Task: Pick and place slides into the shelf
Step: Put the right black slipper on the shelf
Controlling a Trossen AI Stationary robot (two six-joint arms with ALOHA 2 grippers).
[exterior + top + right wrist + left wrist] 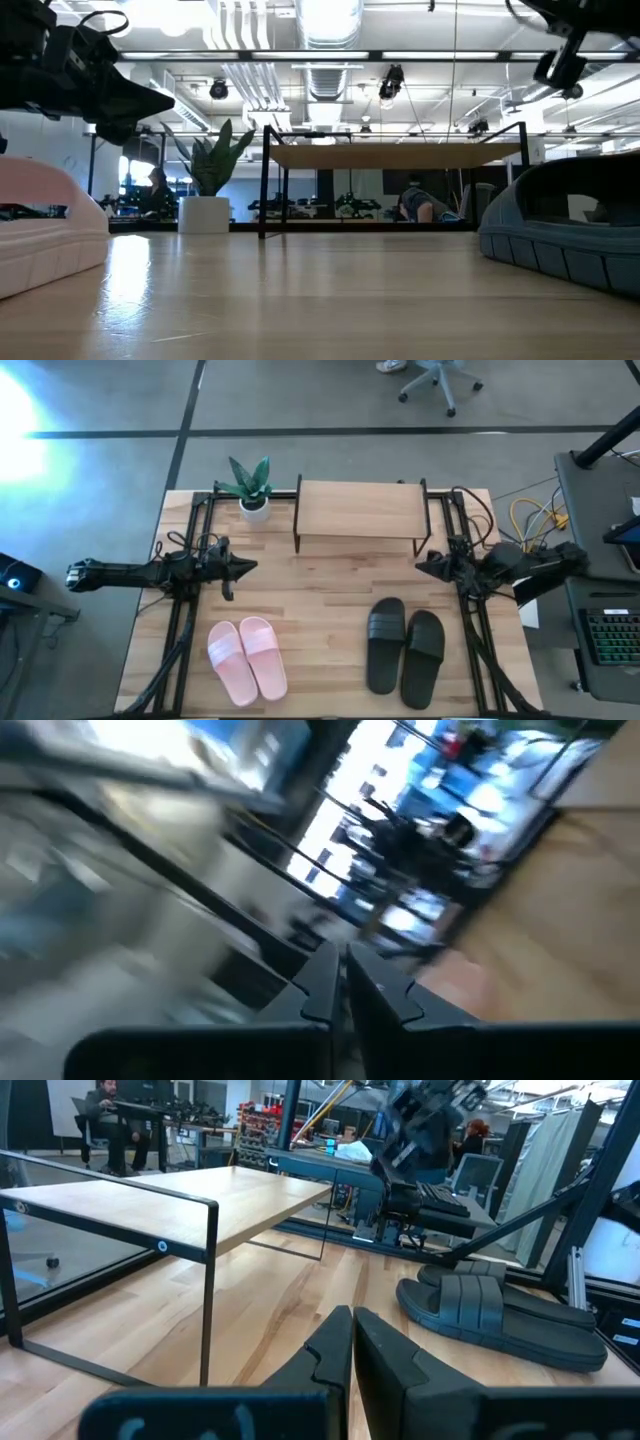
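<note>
The pale pink pair of slides (247, 658) lies side by side on its soles near the table's near-left corner. The black pair (405, 645) lies on its soles at the near right, also seen in the left wrist view (495, 1312). The shelf (360, 512), a light board on thin black legs, stands on its legs at the table's far middle. My left gripper (250, 567) hovers shut left of the shelf, above the table. My right gripper (420, 565) hovers shut by the shelf's right near leg, above the black pair's far end.
A small potted plant (252, 488) in a white pot stands left of the shelf at the far edge. Black frame rails (180, 630) run along both table sides. Bare wood (320, 610) lies between the two pairs. Cables and a keyboard sit off the right edge.
</note>
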